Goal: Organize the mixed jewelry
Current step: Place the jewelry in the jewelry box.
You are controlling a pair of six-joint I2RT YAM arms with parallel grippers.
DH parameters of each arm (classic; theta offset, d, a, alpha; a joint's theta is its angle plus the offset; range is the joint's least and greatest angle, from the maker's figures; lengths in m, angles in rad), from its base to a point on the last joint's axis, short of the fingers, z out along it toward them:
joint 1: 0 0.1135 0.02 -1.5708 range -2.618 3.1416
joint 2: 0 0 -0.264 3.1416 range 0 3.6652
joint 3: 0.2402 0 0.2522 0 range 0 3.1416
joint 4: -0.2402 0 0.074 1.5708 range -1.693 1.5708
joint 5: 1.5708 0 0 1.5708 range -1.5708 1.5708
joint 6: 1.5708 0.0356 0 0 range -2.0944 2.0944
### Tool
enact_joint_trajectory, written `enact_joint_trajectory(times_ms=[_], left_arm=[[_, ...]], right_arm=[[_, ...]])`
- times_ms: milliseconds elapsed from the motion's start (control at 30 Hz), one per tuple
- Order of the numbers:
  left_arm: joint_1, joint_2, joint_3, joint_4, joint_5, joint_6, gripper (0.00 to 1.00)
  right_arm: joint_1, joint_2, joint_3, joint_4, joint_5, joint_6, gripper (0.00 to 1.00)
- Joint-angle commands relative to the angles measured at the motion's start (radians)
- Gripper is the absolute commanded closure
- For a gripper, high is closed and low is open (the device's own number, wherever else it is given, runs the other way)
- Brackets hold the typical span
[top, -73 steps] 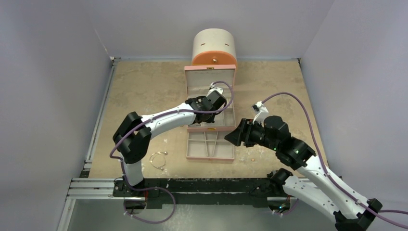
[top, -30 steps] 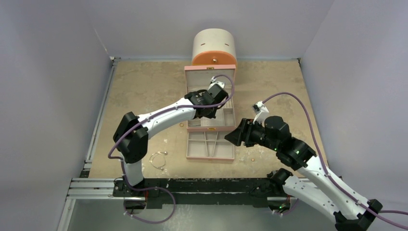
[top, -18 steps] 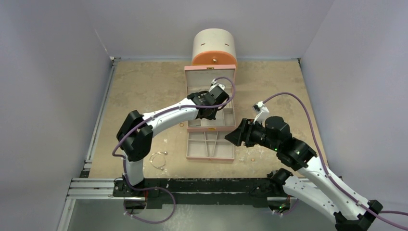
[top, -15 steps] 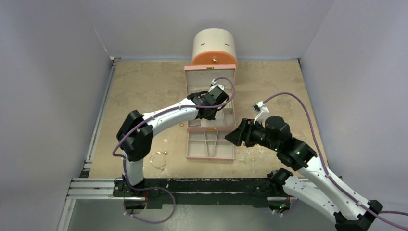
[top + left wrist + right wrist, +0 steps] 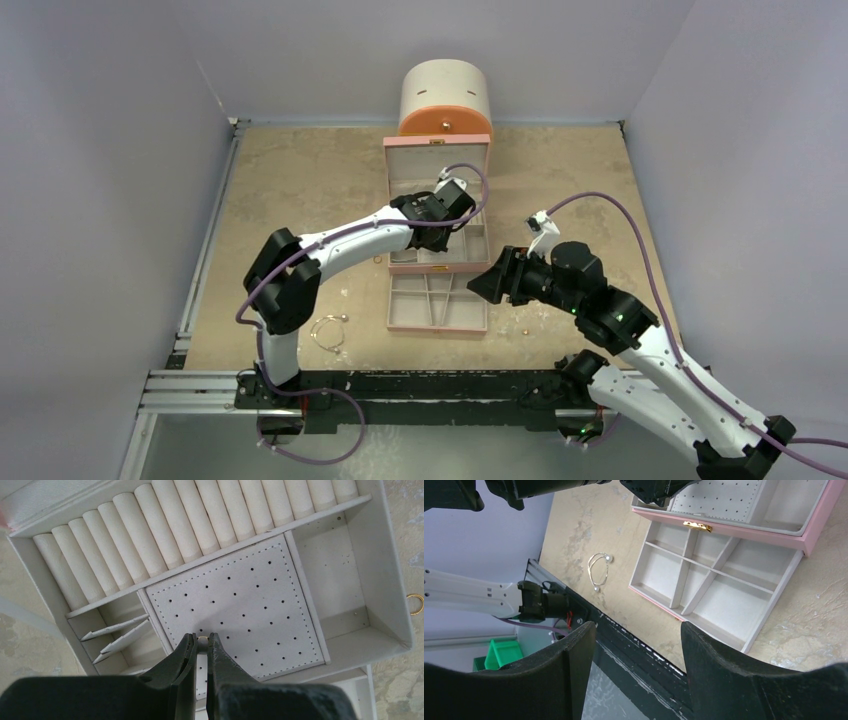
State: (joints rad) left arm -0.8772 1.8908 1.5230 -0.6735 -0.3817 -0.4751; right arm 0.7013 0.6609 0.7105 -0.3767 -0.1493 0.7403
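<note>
wire bangle [image 5: 327, 331] flat on the table [image 5: 300, 200], 8 o'clock off the jewelry box [image 5: 410, 165] — light, springy, hook it mid-wire | left gripper [image 5: 202, 638] pinched shut on a tiny stud [image 5: 202, 640] over the perforated pad [image 5: 240, 605], looks slippery, easy to drop | right gripper [image 5: 636, 630] wide open, empty, 4 o'clock

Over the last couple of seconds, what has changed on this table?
The left gripper, shut on a tiny gold piece, edged slightly toward the back, over the upper tray of the box. The right gripper, open, the box and the bangle stayed put.
</note>
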Motion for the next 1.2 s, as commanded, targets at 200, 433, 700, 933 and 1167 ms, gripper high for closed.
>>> enact_joint_trajectory(times_ms=[200,433,700,933,1167], left_arm=[[0.004,-0.001,-0.002,0.027,0.017,0.007,1.00],[0.004,-0.003,-0.010,0.022,-0.011,0.010,1.00],[0.004,-0.004,-0.011,0.010,-0.018,0.007,1.00],[0.004,-0.003,-0.013,0.011,-0.013,0.007,1.00],[0.003,0.012,-0.020,0.007,-0.009,0.004,1.00]], right_arm=[[0.004,0.003,-0.003,0.020,0.002,-0.003,0.34],[0.005,0.012,0.002,0.024,-0.002,-0.006,0.34],[0.005,0.010,-0.003,0.023,-0.001,-0.004,0.34],[0.004,0.010,-0.005,0.027,-0.003,0.000,0.34],[0.005,0.008,-0.009,0.024,-0.003,0.003,0.34]])
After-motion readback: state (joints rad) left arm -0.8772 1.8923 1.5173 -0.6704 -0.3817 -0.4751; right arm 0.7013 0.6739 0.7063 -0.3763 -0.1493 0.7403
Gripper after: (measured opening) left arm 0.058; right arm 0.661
